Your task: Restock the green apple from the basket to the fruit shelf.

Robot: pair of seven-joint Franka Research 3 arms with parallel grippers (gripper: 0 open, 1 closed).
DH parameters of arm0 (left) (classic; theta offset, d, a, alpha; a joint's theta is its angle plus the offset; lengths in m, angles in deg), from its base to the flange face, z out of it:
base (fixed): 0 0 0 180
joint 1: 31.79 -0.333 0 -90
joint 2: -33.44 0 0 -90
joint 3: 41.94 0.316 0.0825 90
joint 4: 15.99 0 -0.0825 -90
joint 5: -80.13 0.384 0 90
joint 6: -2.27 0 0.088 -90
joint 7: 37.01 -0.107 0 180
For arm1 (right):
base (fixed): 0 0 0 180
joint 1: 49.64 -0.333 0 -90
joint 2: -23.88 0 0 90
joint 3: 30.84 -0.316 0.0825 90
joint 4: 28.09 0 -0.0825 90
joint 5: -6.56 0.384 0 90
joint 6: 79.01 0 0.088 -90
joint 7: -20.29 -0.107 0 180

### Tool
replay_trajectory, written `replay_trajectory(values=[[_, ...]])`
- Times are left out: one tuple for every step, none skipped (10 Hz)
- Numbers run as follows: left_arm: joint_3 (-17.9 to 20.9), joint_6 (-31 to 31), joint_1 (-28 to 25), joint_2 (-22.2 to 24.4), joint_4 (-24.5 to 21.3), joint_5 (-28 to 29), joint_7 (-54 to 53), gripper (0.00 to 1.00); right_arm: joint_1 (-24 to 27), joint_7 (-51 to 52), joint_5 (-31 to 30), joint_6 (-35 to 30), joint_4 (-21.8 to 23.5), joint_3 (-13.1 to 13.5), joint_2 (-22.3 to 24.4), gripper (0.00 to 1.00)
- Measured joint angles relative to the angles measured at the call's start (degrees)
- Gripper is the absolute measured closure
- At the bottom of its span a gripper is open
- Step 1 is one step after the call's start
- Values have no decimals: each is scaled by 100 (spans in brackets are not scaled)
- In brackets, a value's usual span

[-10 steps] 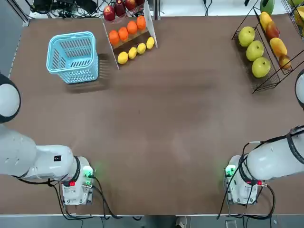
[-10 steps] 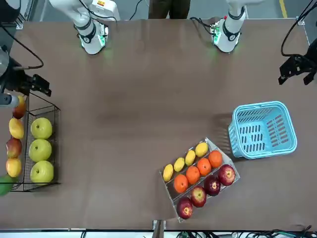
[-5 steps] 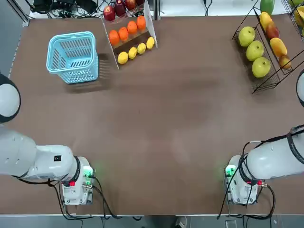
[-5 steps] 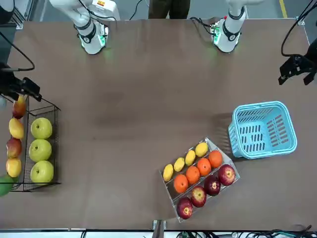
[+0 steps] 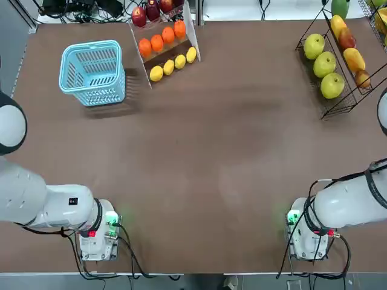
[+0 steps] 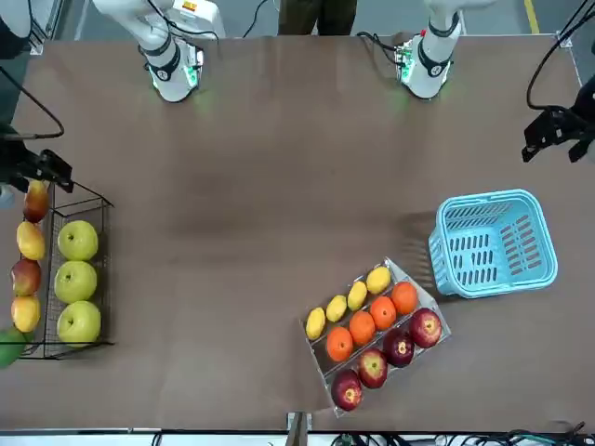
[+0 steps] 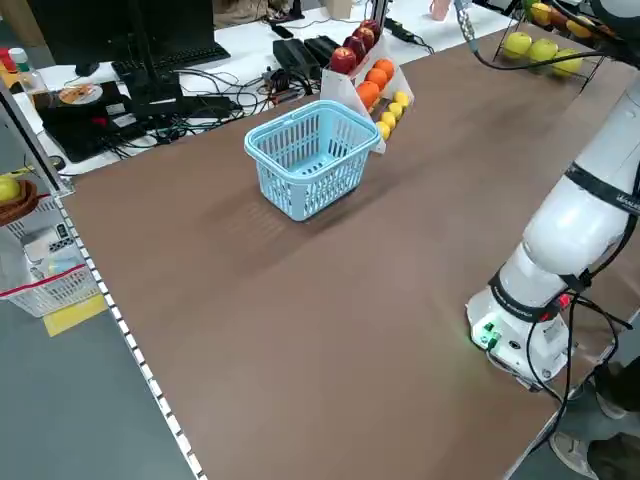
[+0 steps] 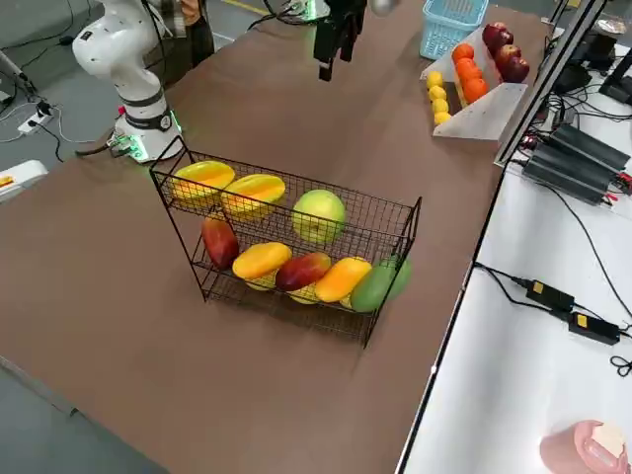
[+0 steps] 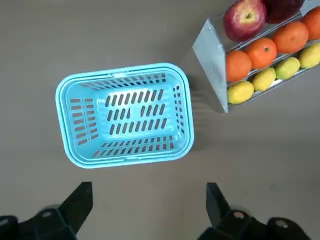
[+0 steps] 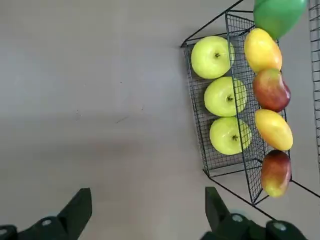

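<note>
The light blue basket (image 5: 63, 65) stands at the table's far left and nothing lies in it, as the left wrist view (image 9: 186, 115) shows. My left gripper (image 9: 147, 210) hangs open above the table just on the robot's side of the basket, also seen in the front view (image 6: 556, 130). Three green apples (image 5: 325, 63) sit in a row on the black wire fruit shelf (image 5: 341, 104) at the far right. My right gripper (image 10: 146, 212) hovers open over the table beside that shelf, apart from the apples (image 10: 225, 96).
A white-sided slanted stand (image 5: 195, 30) with oranges, lemons and red apples is right of the basket. Mangoes (image 10: 273, 129) and a round green fruit fill the shelf's other tiers. Brown table (image 5: 199, 151) stretches between basket and shelf. Cables and power bricks (image 8: 563, 168) lie on a white bench beyond the table.
In the front view my right gripper has drifted a little toward the table's edge by the shelf. The left gripper, basket and apples have not moved.
</note>
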Motion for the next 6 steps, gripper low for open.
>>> replay_trajectory(values=[[4,28,-1,-1,0,0,0,0,-7,0,45,9,18,0,0,0],[5,38,0,-2,0,0,0,0,-13,8,69,9,19,-1,0,0],[5,42,0,-2,0,0,0,0,-15,21,78,9,19,-1,0,0],[5,44,0,-2,0,0,0,0,-15,35,82,9,19,-1,0,0],[5,45,0,-2,0,0,0,0,-15,45,85,9,19,-1,0,0],[5,47,0,-2,0,0,0,0,-15,54,87,9,19,-1,0,0]])
